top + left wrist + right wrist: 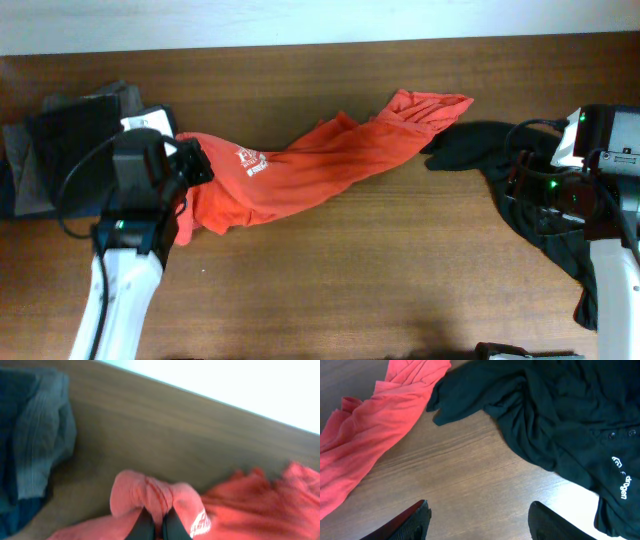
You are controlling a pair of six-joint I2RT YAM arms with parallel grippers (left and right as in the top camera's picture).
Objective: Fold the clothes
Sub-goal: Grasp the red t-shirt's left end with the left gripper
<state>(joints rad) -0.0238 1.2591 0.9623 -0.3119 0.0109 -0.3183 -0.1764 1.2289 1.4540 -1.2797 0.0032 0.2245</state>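
Bunching softly, the crumpled orange-red fabric T-shirt (320,160) is pinched by the left hand (157,516); the right hand (479,507) is held wide near the limp black shirt (560,415).

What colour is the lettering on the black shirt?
White lettering on the black shirt, clearest in the right wrist view.

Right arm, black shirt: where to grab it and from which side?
Grip the black shirt at the flap jutting toward the orange-red T-shirt. It lies flat on bare table, clear of the bunched folds, so there are probably fewer layers to catch. Come straight down with the open right gripper, jaws across the flap's edge, from the table side.
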